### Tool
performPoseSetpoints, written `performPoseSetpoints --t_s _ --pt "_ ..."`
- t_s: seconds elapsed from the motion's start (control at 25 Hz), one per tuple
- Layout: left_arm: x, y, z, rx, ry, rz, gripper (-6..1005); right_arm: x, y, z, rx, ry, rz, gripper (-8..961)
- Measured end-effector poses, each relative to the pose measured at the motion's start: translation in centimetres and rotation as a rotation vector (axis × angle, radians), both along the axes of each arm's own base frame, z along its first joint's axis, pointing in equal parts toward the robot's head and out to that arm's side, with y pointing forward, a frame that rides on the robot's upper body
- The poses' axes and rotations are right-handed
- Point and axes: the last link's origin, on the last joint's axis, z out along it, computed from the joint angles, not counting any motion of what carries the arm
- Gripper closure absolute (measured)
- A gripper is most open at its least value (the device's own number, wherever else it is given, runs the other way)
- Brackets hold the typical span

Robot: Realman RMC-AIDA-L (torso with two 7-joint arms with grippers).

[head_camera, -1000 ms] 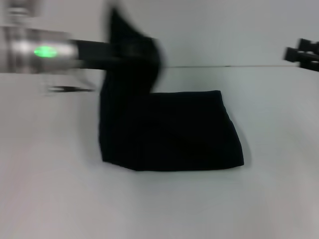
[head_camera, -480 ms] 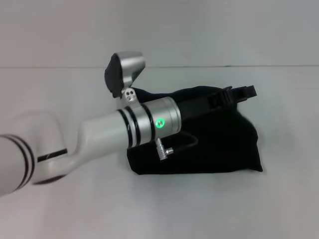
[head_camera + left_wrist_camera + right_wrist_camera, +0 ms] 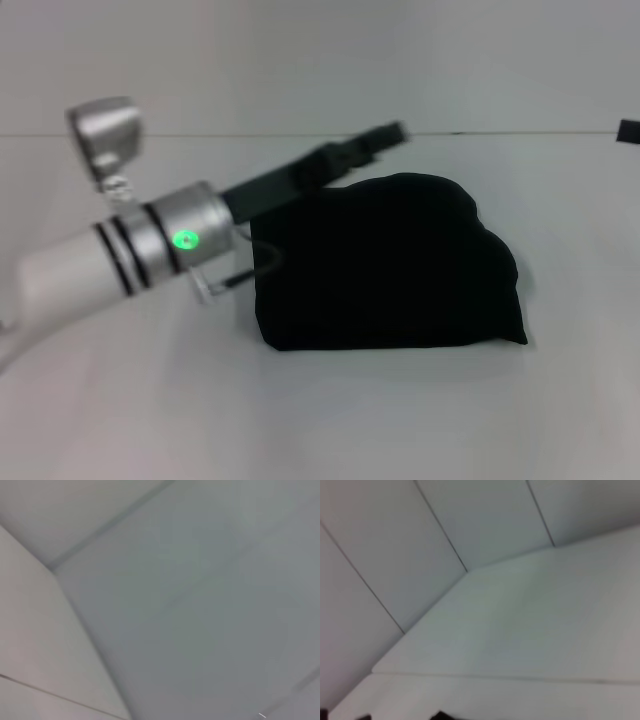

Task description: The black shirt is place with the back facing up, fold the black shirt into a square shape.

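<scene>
The black shirt lies folded into a compact, roughly square bundle on the white table, in the middle of the head view. Its top edge bulges a little and no lettering shows. My left arm reaches in from the left, and its left gripper hangs above the table near the middle of the shirt's far edge, apart from the cloth and holding nothing. Only a small black tip of my right gripper shows at the far right edge, well away from the shirt. Neither wrist view shows the shirt clearly.
The table's far edge meets a plain pale wall. The left wrist view shows only wall panels. The right wrist view shows bare table and wall.
My left gripper carried the shirt's left part over to the right, laid it on the rest, and has now drawn back left, off the cloth. The right gripper has moved farther right.
</scene>
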Motion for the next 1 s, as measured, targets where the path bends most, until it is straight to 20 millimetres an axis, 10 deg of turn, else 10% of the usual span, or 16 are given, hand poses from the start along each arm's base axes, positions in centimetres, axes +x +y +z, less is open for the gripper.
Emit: performPoseSetpoints --t_s 0.44,1.0 --pt "-7.4 4.1 6.2 0.057 0.291 0.332 112 -0.5 1.5 -2.8 -0.045 -0.024 -0.108 12" --pt "-7.6 5.4 3.6 -0.006 0.476 0.432 37 -0.8 1.2 -3.7 -0.061 -0.017 -0.095 12"
